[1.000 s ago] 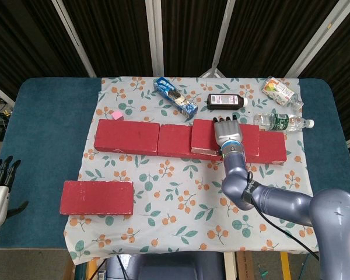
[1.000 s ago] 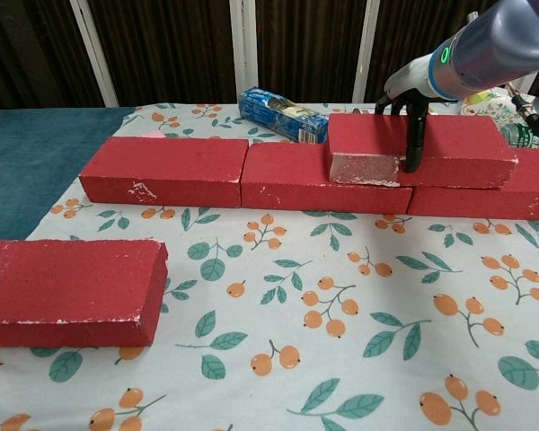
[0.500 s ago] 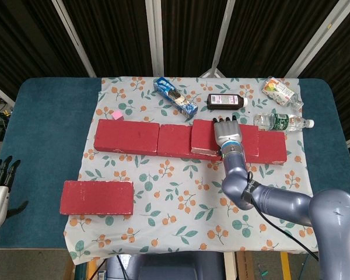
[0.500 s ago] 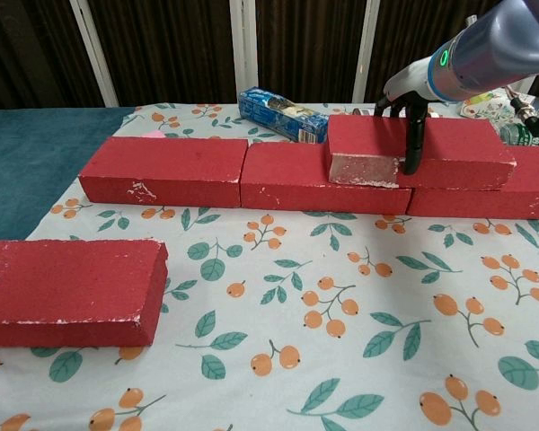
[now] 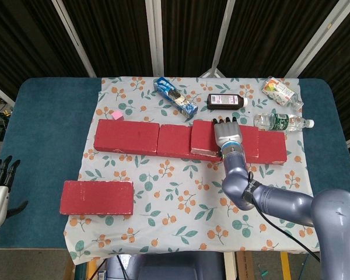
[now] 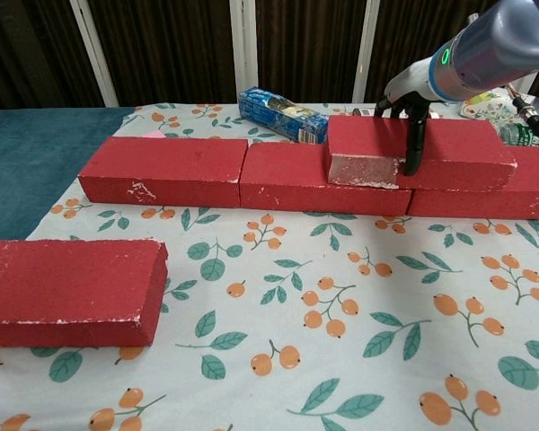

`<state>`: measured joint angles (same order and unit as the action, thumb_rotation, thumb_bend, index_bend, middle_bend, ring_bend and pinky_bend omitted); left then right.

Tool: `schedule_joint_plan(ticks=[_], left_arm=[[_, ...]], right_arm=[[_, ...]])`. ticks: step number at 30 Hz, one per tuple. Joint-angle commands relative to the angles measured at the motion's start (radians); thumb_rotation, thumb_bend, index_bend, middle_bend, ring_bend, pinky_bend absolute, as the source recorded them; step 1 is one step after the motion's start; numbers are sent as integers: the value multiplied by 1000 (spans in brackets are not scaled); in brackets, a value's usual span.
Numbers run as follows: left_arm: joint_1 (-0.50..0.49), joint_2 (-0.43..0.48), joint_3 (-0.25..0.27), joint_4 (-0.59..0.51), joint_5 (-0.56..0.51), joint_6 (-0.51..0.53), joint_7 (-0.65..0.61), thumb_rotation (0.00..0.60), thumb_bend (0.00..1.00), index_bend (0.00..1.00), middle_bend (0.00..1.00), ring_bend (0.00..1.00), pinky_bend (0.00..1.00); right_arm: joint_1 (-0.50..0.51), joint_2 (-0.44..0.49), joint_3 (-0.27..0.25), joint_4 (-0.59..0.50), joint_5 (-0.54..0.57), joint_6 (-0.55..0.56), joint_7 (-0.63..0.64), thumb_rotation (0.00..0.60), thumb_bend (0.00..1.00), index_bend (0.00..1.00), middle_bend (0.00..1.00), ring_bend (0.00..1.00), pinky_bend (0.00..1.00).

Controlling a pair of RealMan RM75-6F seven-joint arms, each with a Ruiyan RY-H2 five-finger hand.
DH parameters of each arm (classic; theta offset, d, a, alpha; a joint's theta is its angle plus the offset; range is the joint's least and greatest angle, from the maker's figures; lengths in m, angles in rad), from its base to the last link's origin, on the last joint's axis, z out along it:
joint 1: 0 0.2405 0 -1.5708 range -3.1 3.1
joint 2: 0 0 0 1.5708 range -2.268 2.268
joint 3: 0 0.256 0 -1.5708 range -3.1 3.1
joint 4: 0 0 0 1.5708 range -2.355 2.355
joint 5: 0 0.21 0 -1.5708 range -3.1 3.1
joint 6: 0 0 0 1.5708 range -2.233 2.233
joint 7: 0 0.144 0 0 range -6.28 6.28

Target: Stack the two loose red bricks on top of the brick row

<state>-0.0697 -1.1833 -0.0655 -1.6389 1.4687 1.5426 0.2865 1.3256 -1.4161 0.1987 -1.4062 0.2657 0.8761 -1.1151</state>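
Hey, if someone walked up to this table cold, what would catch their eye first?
Probably the row of red bricks running across the floral cloth, with one stacked brick on its right part and the right hand letting go of it from above. Next, the loose red brick lying alone at the cloth's near left.

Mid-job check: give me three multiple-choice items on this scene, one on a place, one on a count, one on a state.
1. Where is the loose brick?
A. near left part of the cloth
B. on the row
C. beside the bottles

2. How many bricks lie flat in the brick row?
A. two
B. three
C. five

3. What is the right hand doing?
A. hanging empty
B. letting go of the stacked brick
C. holding a bottle

Answers: 1 A, it lies alone near the cloth's left front; 2 B, three are on the cloth; 3 B, fingers have opened around the brick atop the row.
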Motion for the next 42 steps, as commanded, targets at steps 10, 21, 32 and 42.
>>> schedule_joint_plan(ticks=[10, 21, 32, 42], left_arm=[[1, 0, 0, 0, -1, 1, 0, 600, 2, 47, 0, 0, 163], [0, 0, -1, -1, -5, -1, 4, 600, 2, 47, 0, 0, 163], [1, 1, -2, -1, -6, 1, 2, 600, 2, 47, 0, 0, 163], [3, -1, -5, -4, -11, 6, 2, 600, 2, 49, 0, 0, 164]], right_arm=[[-5, -5, 10, 7, -14, 5, 11, 600, 204, 0, 68, 0, 0], [-3, 0, 10, 0, 8, -2, -8, 600, 205, 0, 36, 0, 0], [3, 24, 14, -39, 15, 0, -14, 600, 204, 0, 4, 0, 0], [-1, 46, 34, -80, -26, 22, 28, 600, 204, 0, 0, 0, 0]])
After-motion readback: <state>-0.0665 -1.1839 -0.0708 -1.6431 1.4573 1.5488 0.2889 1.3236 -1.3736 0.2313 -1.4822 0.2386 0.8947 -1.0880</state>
